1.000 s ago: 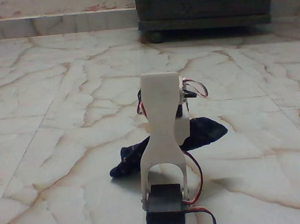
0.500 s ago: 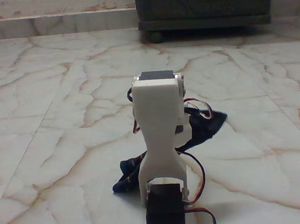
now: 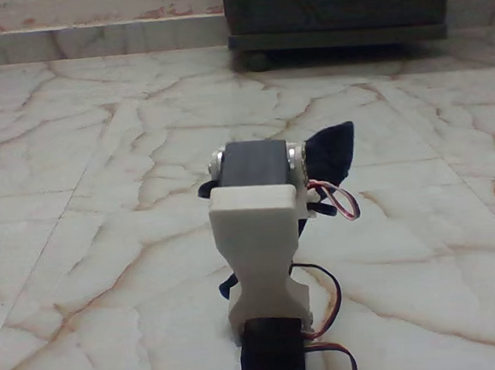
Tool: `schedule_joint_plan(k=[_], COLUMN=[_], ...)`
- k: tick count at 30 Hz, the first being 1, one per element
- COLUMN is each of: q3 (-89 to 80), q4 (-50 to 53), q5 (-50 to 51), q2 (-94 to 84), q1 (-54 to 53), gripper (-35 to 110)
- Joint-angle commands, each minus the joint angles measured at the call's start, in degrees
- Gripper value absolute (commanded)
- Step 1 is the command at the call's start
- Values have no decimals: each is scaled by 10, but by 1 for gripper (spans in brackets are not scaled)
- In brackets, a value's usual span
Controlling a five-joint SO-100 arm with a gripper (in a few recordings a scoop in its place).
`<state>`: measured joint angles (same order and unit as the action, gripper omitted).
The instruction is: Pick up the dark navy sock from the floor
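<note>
Sock [image 3: 330,148] apparently raised behind arm [image 3: 260,235], above floor [image 3: 103,205].

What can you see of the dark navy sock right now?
The dark navy sock shows in the fixed view as soft, very dark fabric, mostly hidden behind the white arm. One pointed end sticks up to the right of the arm's top servo; a small dark bit peeks out low on the arm's left. Whether it touches the floor cannot be told.

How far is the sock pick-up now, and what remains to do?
Mostly done, it seems: one end of the sock sticks up beside the arm, off the floor. The other end shows low by the arm's left edge; whether it touches the tiles is unclear. The arm hides the gripper. Left: lifting the sock fully clear.
</note>
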<state>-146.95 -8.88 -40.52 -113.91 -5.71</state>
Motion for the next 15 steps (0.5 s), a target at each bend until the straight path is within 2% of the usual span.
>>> schedule_joint_plan(k=[1, 7, 15], q3=[-45, -167, -253], q4=[-14, -14, -79], q5=[-22, -58, -120], q2=[-65, -219, -266], q1=[-6, 6, 16], gripper=[0, 0, 0])
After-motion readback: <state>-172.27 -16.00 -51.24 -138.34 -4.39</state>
